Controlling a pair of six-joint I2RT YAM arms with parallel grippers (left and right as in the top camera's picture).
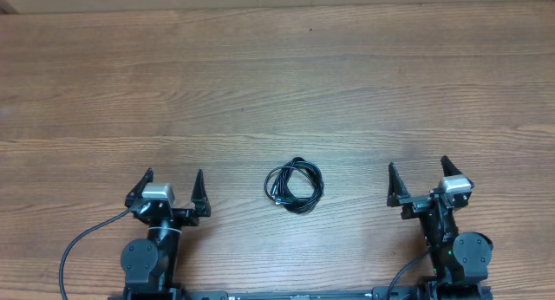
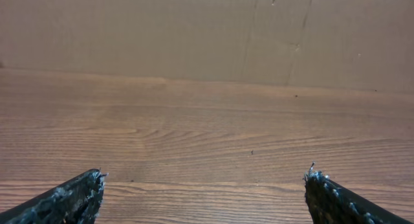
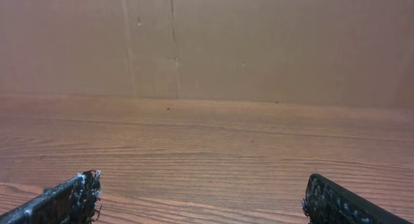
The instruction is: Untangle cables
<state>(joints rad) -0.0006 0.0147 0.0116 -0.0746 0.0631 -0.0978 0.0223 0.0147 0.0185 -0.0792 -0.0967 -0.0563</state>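
Wood-grain table [image 1: 277, 75], coiled cables [image 1: 294, 186] between left hand [image 1: 173, 183] and right hand [image 1: 417, 173], both spread wide, empty

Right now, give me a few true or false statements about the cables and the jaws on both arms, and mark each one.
1. The cables lie in one coiled bundle on the table. True.
2. The left gripper holds the bundle. False: its jaws stand open and empty, apart from the cables.
3. The right gripper has its jaws open. True.
4. The bundle lies to the right of both grippers. False: it lies between them.
5. Neither wrist view shows the cables. True.
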